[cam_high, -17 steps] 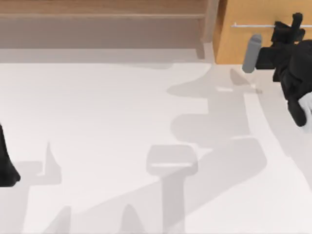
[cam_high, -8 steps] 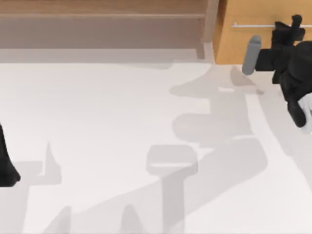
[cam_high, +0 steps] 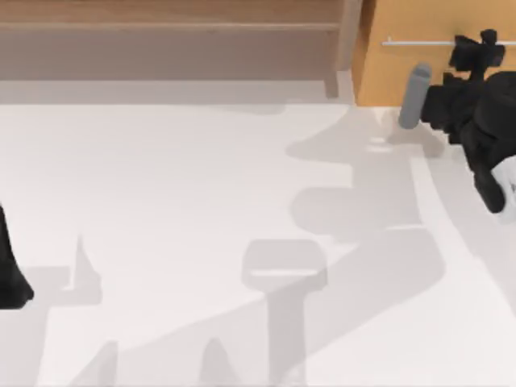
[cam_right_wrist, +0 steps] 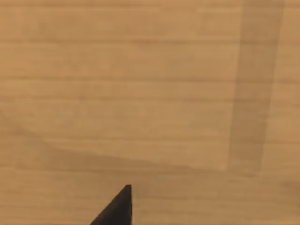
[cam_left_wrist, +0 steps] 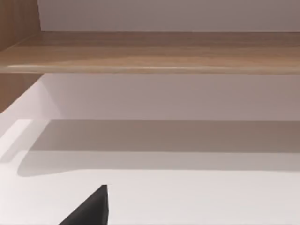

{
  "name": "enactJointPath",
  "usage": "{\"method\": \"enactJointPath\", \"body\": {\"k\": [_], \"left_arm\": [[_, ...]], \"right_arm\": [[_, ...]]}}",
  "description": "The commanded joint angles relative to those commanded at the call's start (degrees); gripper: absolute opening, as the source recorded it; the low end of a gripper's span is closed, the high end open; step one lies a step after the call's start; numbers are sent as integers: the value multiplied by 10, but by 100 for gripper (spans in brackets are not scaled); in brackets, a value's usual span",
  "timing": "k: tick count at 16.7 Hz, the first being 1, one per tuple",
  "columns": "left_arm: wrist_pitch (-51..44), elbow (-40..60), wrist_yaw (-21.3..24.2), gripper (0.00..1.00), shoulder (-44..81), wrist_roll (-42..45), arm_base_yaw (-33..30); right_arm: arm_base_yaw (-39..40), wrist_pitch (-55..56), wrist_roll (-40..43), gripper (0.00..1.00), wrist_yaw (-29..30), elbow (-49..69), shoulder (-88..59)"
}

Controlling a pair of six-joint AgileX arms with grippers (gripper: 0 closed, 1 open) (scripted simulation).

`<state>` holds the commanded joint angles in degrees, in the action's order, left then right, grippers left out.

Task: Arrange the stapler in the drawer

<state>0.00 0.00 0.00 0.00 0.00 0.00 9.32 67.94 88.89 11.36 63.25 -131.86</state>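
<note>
Orange-tan wood marks the drawer (cam_high: 403, 68), which sits at the back of the white table (cam_high: 161, 177) toward its right side, with a thin silver bar handle (cam_high: 415, 42) running across the front. I see the right gripper (cam_high: 476, 48) right up at that front, at the handle's right-hand end and seemingly against it, though I can't confirm contact. How wide the gripper is set I cannot tell; nothing is visibly held in it. The right arm's black body trails away from the drawer toward the table's right edge, and a grey cylinder (cam_high: 415, 95) on it sticks out just below the drawer front. From the right wrist, the wood grain of the drawer front (cam_right_wrist: 140, 93) is very close, crossed by soft shadows. I see no stapler on the table; well apart from the drawer, forward and to the left of it, is only a pale narrow bar of light inside a grey square shadow. Beside the drawer, on its left, stands a paler brown shelf unit (cam_high: 161, 40), which the left wrist camera faces (cam_left_wrist: 150, 51). The left arm (cam_high: 10, 266) is parked far from the drawer at the table's left edge; its grip I cannot tell either.
</note>
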Motion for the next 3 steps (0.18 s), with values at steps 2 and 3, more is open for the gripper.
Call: {"method": "enactJointPath", "body": {"k": [2, 3], "left_arm": [[0, 0, 0, 100, 0, 0, 0], [0, 0, 0, 100, 0, 0, 0]], "right_arm": [[0, 0, 0, 100, 0, 0, 0], [0, 0, 0, 100, 0, 0, 0]]}}
